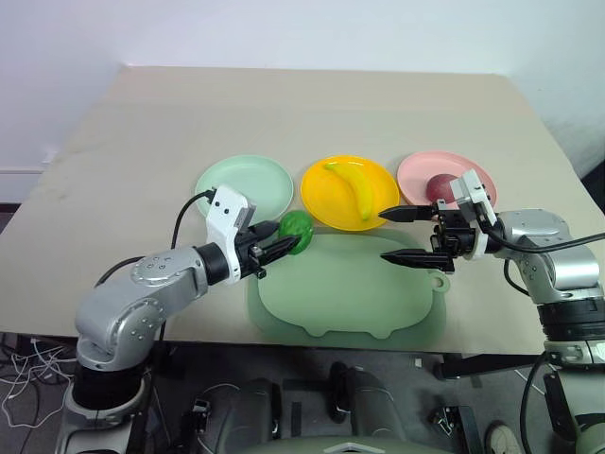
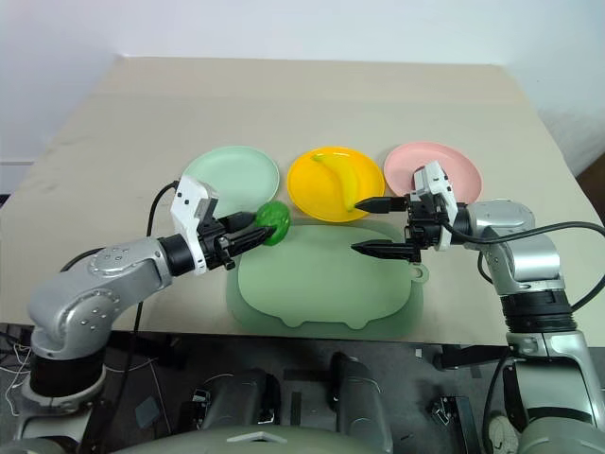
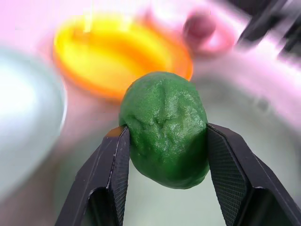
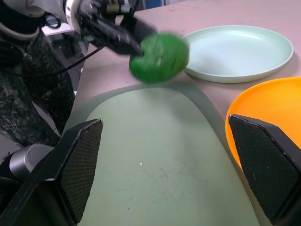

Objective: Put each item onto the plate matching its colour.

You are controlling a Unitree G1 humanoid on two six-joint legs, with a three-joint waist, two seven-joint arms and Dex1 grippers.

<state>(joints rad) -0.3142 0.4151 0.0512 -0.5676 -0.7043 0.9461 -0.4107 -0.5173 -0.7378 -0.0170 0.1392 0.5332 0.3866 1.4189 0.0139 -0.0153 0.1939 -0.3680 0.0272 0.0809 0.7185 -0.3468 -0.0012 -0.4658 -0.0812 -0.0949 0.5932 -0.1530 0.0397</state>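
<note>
The left end effector (image 1: 277,249) was clamped on the green bumpy oval (image 1: 297,231), raised above the tray (image 1: 350,293), with the mint plate (image 1: 244,185) just beyond it. The right end effector (image 1: 405,236) hung wide open, empty. The glossy oval seemed likely to slip, being pinched only at its sides.

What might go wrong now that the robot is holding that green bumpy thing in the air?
The left gripper pinches the glossy green toy only at its sides, so it might slip out and land on the sage-green tray instead of the mint green plate. The open right gripper hangs close by over the tray; the two arms could bump if the left one swings that way.
</note>
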